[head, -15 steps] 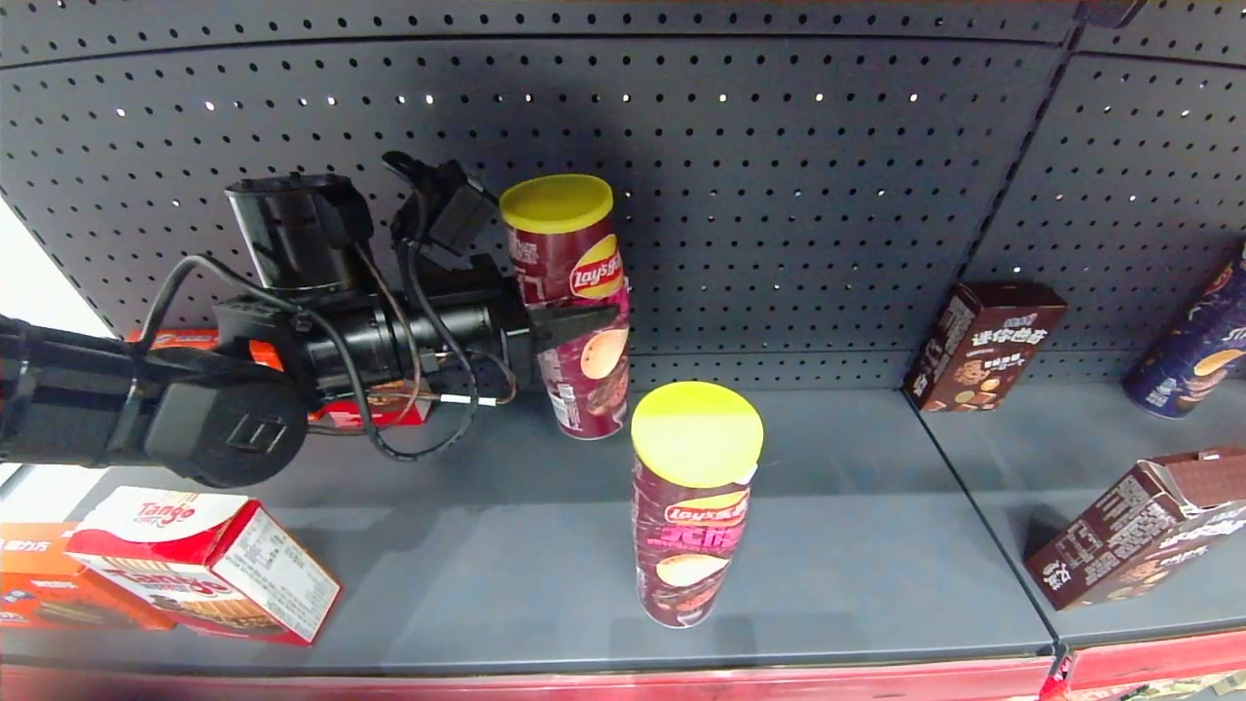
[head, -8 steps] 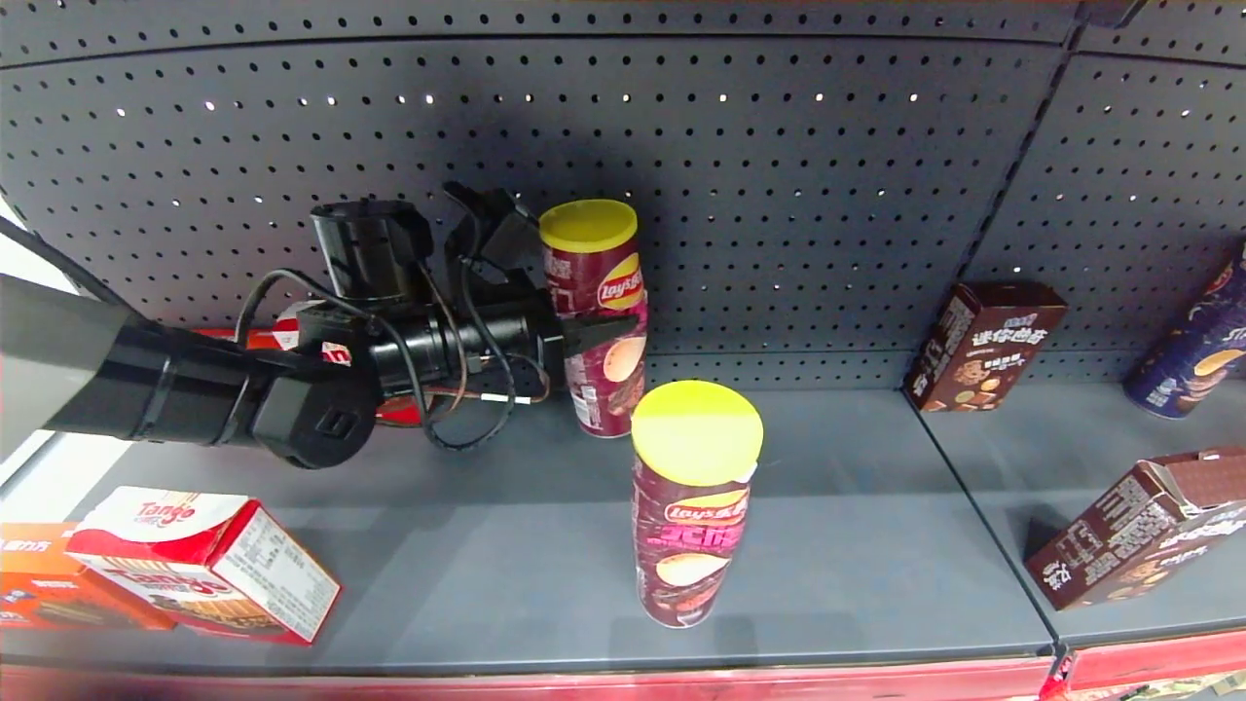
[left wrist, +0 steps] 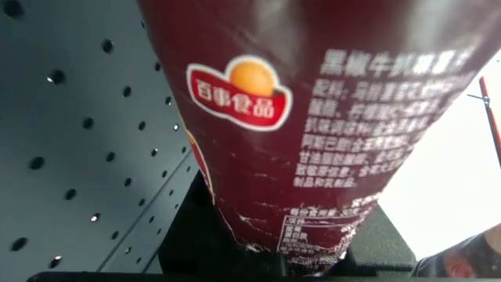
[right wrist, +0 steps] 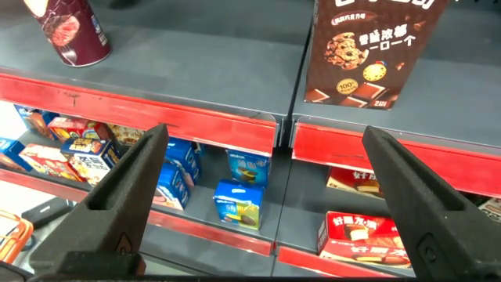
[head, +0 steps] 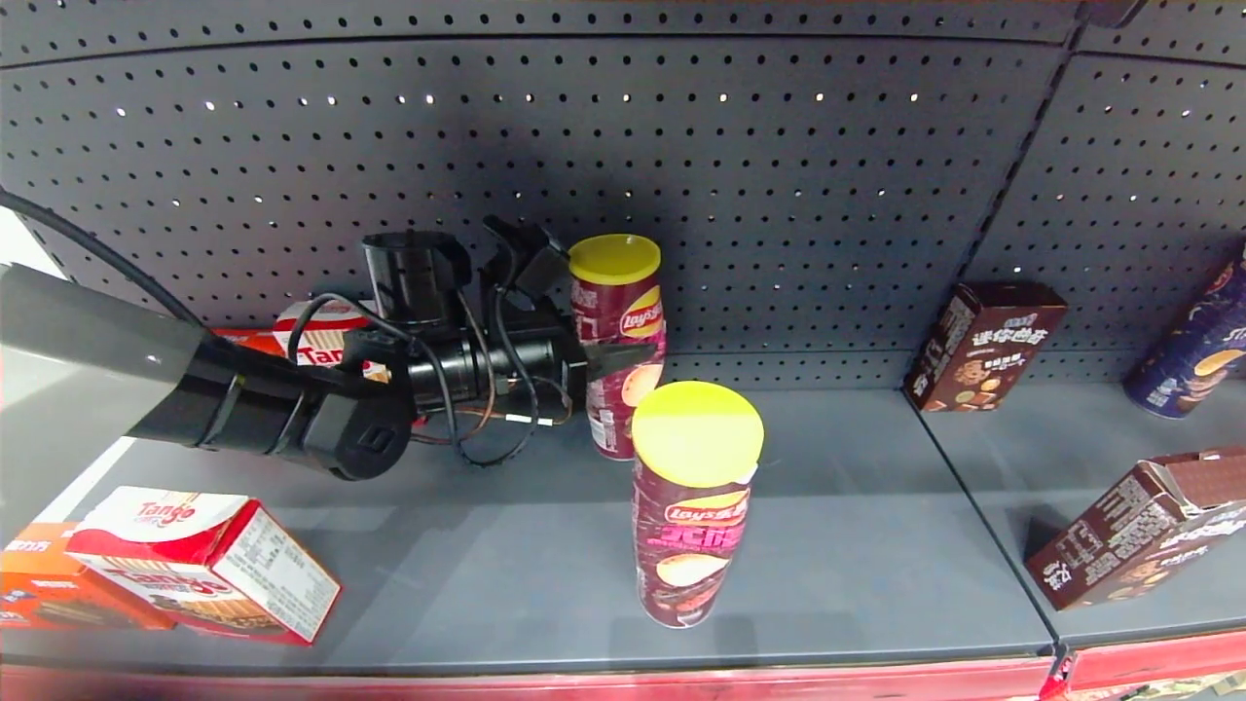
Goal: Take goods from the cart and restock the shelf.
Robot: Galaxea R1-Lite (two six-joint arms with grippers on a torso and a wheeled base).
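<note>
1. the left gripper [head: 623,355] is clenched around the middle of a maroon chip can [head: 633,312], one dark finger being seen across the can's front.
2. the held can is kept upright, its yellow lid on top, far back on the shelf [head: 857,545] and close to the perforated back panel [head: 779,195]; whether its base rests on the shelf cannot be told.
3. in the left wrist view the held can's maroon wall [left wrist: 313,117] is seen close up, with the back panel beside it.
4. a second chip can [head: 693,516] of the same kind is stood upright just nearer than the held one and slightly to its right, apart from the gripper.
5. behind the left arm, at the far left, a red-and-white box [head: 321,326] is seen lying.
6. at the near left a red-and-white wafer box [head: 204,565] is laid on its side, with an orange box [head: 39,584] just left of it.
7. on the right bay a brown cookie box [head: 983,346] is leaned at the far side, a second brown box [head: 1129,526] is stood upright nearer, and a blue can [head: 1192,355] is placed at the far right.
8. the right gripper [right wrist: 264,135] is held released, its fingers wide apart, in front of the shelf's red edge strip [right wrist: 196,113], well apart from the cans.
</note>
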